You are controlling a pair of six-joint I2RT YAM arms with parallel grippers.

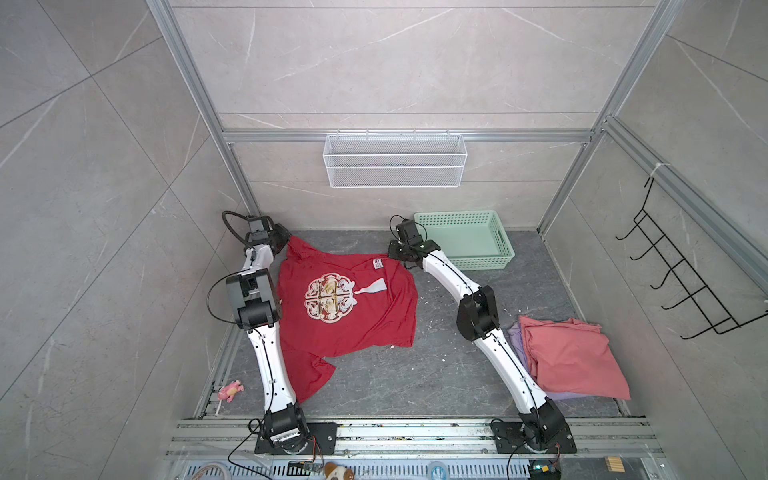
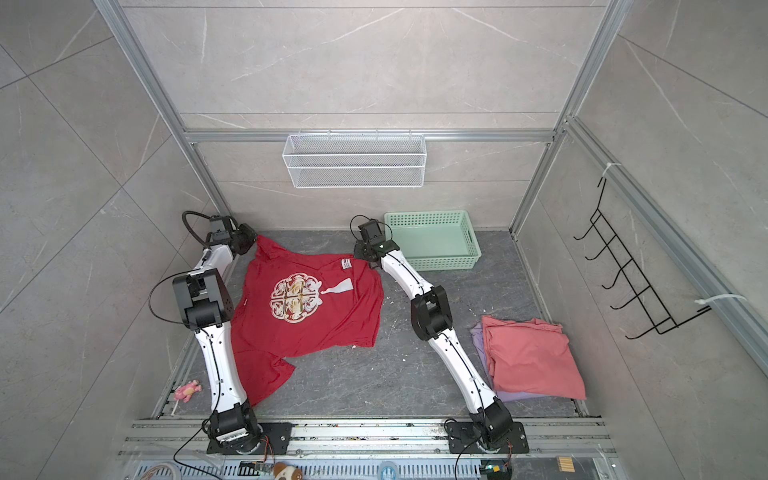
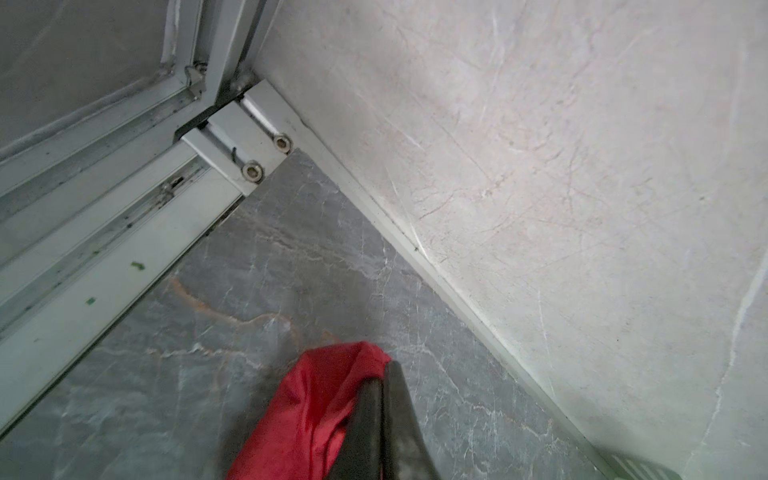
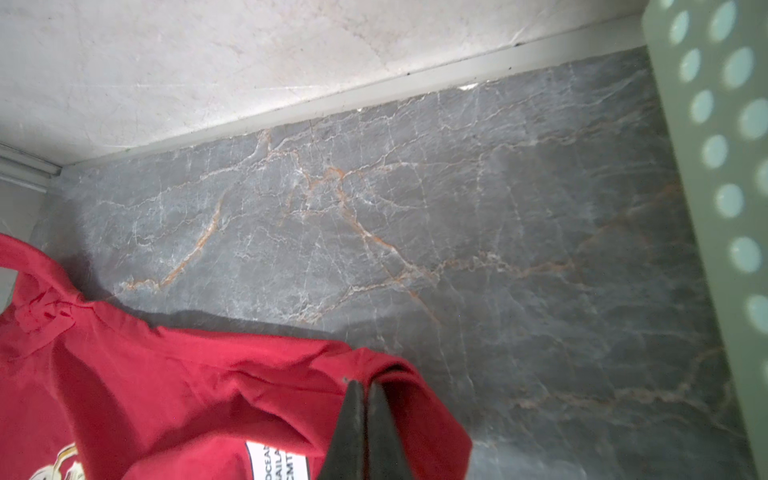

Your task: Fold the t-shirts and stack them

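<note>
Beside the mint-green basket (image 1: 478,262), on the dark stone tabletop (image 1: 415,374), the red t-shirt (image 1: 353,320) lies spread print-up. The right gripper (image 4: 365,388) sits just beside the basket's nearest corner, clenched on a doubled edge of red cloth next to a white sewn-in label (image 4: 276,461). The left gripper (image 3: 384,372) is well apart from the basket, along the same back wall. It is pinched tight on a bunched red corner that looks like a sleeve or shoulder.

From where I stand the shirt seems light, thin and limp. It should sag between the two grips and wrinkle wherever it drags. Nothing about it can break, but a shallow pinch could let it slip. The seamed, doubled edges look like the safest holds, meaning hem corners and shoulder seams, and both claws appear to have that kind.

The medallion's tassel (image 1: 372,287) points toward the basket, and a free sleeve (image 1: 309,374) lies at the end away from it. So I judge the hem faces the basket and the neck faces away. That puts the long axis roughly along the back wall. The collar itself is hidden under the left arm.

Well apart from the basket, toward the arm bases, the salmon-pink t-shirt (image 1: 573,357) rests folded on the lavender t-shirt (image 1: 516,334).
</note>
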